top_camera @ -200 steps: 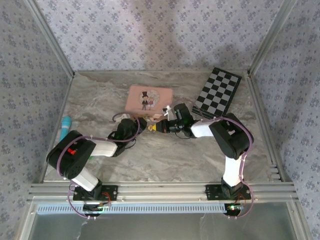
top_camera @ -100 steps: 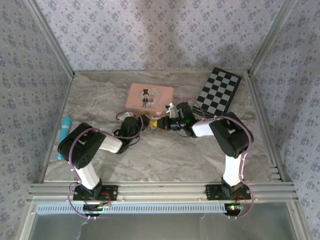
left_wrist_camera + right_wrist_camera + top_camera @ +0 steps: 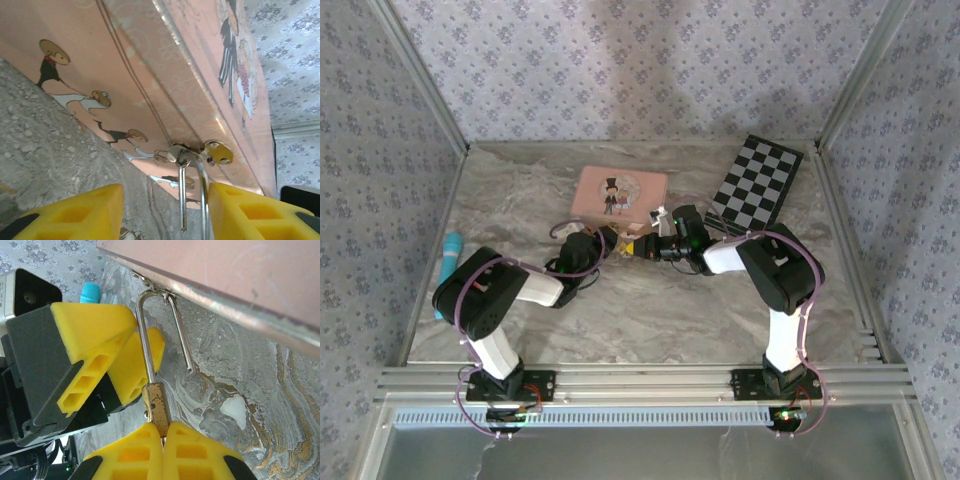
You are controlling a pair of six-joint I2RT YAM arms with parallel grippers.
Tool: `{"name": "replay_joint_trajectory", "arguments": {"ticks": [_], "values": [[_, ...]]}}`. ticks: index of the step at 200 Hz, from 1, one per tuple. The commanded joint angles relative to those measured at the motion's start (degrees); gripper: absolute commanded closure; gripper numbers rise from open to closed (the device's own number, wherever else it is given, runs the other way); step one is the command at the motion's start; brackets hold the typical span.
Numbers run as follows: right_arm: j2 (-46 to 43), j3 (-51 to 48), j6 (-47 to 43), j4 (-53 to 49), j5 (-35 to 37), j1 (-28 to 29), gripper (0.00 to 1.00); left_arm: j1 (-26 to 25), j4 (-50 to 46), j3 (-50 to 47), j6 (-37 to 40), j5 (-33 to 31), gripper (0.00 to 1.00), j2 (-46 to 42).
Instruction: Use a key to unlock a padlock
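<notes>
One tiny brass-gold padlock (image 3: 156,402), its key pinched by the right gripper (image 3: 163,440), points its silvery shackle (image 3: 143,340) ahead to the pink box's clasp, beside the spread left gripper (image 3: 165,210).

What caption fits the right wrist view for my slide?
Right tool grips the key in the padlock, its open shackle hooked on the pink box.

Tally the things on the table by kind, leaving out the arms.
pink box: 1
padlock: 1
checkerboard: 1
teal cylinder: 1
Total: 4
</notes>
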Motion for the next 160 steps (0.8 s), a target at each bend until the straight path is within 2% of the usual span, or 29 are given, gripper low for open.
{"name": "replay_joint_trajectory", "arguments": {"ticks": [1,39,73,95,114,148,160], "values": [[1.5,0.9,-0.6,-0.9,-1.8,0.7,1.00,-0.2,3.9,1.3,-0.4,0.6,0.52,1.3],[1.2,1.6,-2.5,-3.4,-1.3,1.0,1.00,-0.3,3.3,2.8,0.3,2.3,0.53,1.9],[0.8,2.1,-3.2,-4.2,-1.3,1.1,1.00,-0.3,3.7,2.7,0.1,3.0,0.59,3.5],[0.8,2.4,-3.2,-4.3,-1.5,1.1,1.00,-0.3,4.7,3.1,0.1,3.7,0.67,4.9],[0.7,2.6,-3.1,-4.4,-1.7,1.1,1.00,-0.3,5.0,3.5,0.1,4.2,0.68,5.9],[0.4,2.7,-3.0,-4.6,-1.8,1.0,1.00,-0.4,5.9,3.5,0.1,3.8,0.90,6.5],[0.0,2.4,-2.8,-4.5,-1.8,0.9,1.00,-0.2,5.9,3.5,0.1,3.2,0.93,6.5]]}}
